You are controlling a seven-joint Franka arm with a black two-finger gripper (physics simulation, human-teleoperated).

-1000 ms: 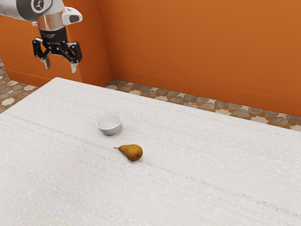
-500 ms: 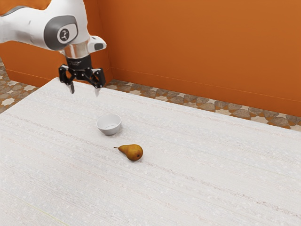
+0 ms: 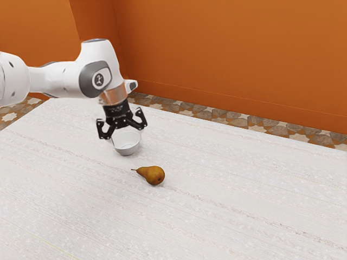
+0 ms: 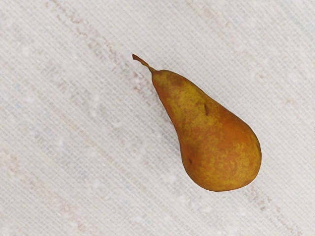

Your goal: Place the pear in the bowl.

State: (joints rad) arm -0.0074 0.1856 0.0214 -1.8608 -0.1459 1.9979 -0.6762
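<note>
My gripper point(image 3: 126, 137) hangs in the air with its fingers spread wide and nothing between them; in the exterior view it overlaps the upper part of the white bowl point(image 3: 126, 149). The brown-yellow pear point(image 3: 153, 175) lies on its side on the table, a short way from the bowl and apart from it, its stem toward the exterior view's left. In the wrist view the whole pear point(image 4: 211, 140) is seen from above, stem included.
A whitish, streaked table point(image 3: 217, 206) carries the bowl and pear. Behind its far edge are a patterned tile floor point(image 3: 217, 114) and an orange wall point(image 3: 233, 54).
The arm has swung toward the exterior view's right and come lower, bringing my gripper from beyond the table's far corner to near the bowl. Pear and bowl have stayed put.
</note>
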